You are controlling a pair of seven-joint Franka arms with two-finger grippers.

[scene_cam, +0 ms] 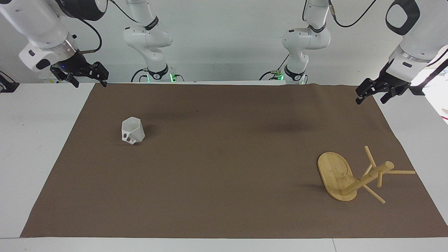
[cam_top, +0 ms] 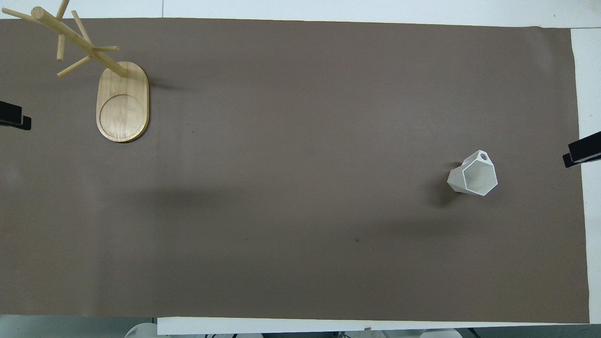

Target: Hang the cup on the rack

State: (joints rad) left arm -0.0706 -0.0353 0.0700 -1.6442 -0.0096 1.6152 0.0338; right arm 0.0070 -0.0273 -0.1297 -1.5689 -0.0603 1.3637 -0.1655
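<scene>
The cup (scene_cam: 133, 131) (cam_top: 474, 173) is small, white and faceted. It stands mouth up on the brown mat toward the right arm's end of the table, its handle turned away from the robots. The rack (scene_cam: 350, 178) (cam_top: 122, 101), a bamboo mug tree with an oval base and several thin pegs, stands toward the left arm's end, farther from the robots than the cup. My right gripper (scene_cam: 89, 82) (cam_top: 582, 152) hangs open by the middle of the mat's right edge, holding nothing. My left gripper (scene_cam: 371, 100) (cam_top: 14, 117) hangs open and empty by the middle of the mat's left edge.
A brown mat (scene_cam: 224, 182) (cam_top: 300, 211) covers most of the white table (scene_cam: 35, 140). Nothing lies on the mat between the cup and the rack. Both arm bases stand at the table's robot-side edge.
</scene>
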